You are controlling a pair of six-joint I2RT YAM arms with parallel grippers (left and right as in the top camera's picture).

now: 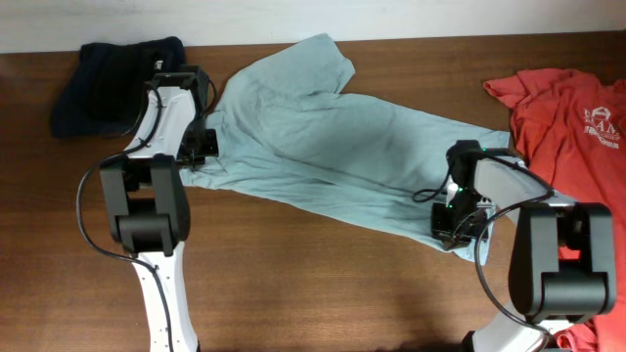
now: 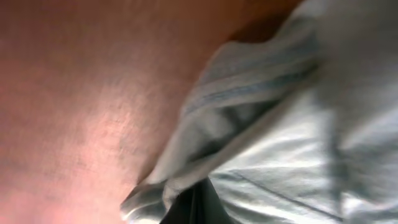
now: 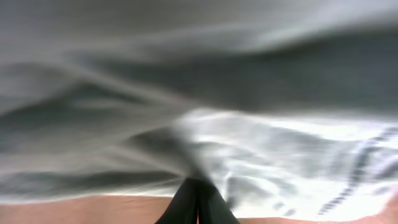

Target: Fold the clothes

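Overhead, the pale blue-grey T-shirt (image 1: 333, 137) lay spread centrally; left gripper (image 1: 204, 147) was pinched shut on its left edge, right gripper (image 1: 450, 223) on its near-right hem; soft, limp cotton, probably best held by edges.

The pale blue-grey T-shirt (image 1: 333, 147) lies spread slantwise across the surface (image 1: 323, 284), wrinkled, one sleeve toward the far edge. The coral-red T-shirt (image 1: 562, 108), with a white print, perhaps lettering, lies rumpled at the right side.

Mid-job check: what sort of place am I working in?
Likely a clothes-folding workstation: wooden table, pale blue-grey T-shirt spread across it, coral-red T-shirt and dark garment at its ends.
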